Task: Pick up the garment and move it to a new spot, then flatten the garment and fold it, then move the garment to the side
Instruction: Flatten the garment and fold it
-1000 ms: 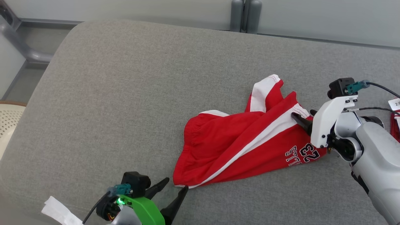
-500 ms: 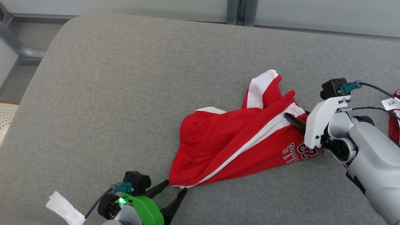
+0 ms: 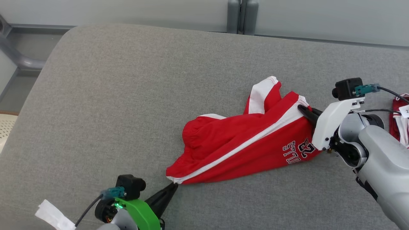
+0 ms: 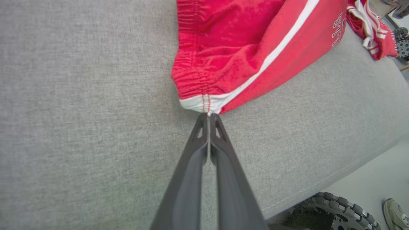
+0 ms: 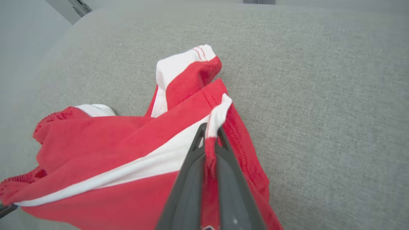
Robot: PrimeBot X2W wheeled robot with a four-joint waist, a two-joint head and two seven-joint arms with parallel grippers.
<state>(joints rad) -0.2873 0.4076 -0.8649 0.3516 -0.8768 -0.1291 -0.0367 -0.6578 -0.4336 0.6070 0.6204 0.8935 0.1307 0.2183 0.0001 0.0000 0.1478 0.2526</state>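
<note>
The limp, light garment [image 3: 243, 143] seemed best held by its edges: the left gripper [image 4: 208, 116] pinched the waistband corner at its tips, the right gripper [image 5: 211, 135] clamped a leg hem.
</note>
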